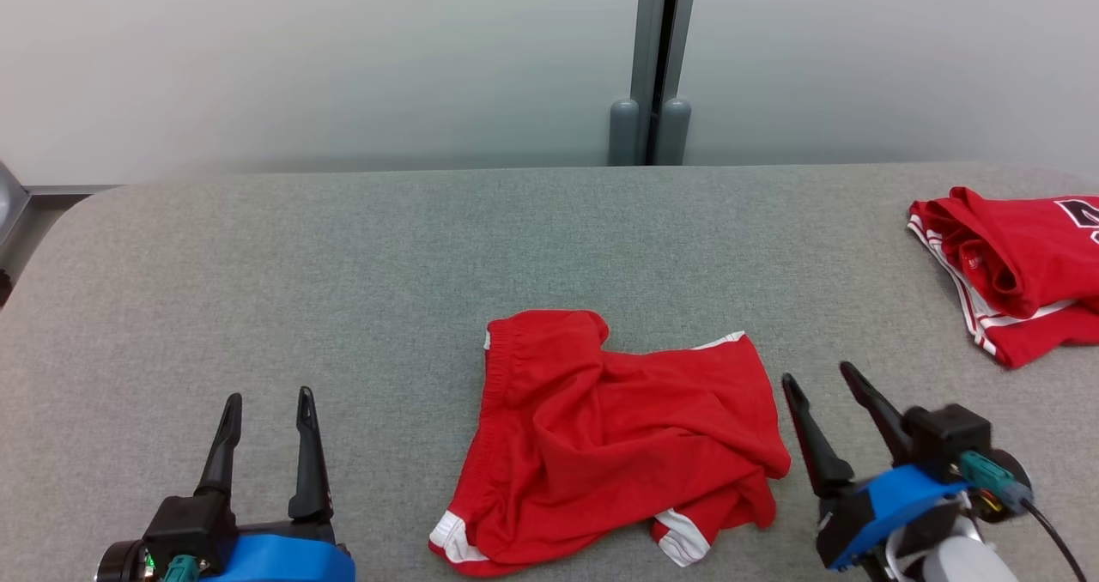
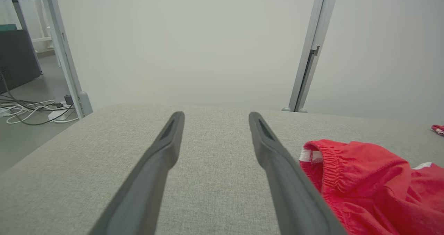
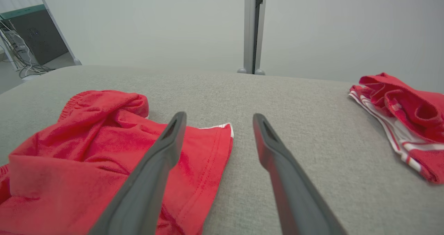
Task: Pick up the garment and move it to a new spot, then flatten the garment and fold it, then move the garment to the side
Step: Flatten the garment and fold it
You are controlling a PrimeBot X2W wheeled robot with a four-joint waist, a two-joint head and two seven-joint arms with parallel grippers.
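Note:
Red shorts (image 1: pixel 614 440) with white trim lie crumpled on the grey table near its front middle, waistband on the left. They also appear in the left wrist view as red shorts (image 2: pixel 374 183) and in the right wrist view as red shorts (image 3: pixel 104 158). My left gripper (image 1: pixel 268 402) stands open at the lower left, well apart from the cloth, nothing between its fingers. My right gripper (image 1: pixel 817 378) is open just right of the shorts' right edge, empty, its fingers tilted left.
A second red garment (image 1: pixel 1013 269) with white stripes lies bunched at the table's far right edge. The grey table (image 1: pixel 343 290) has a rounded left corner. A pale wall with a grey post (image 1: pixel 657 67) stands behind it. Cables lie on the floor (image 2: pixel 31 112) to the left.

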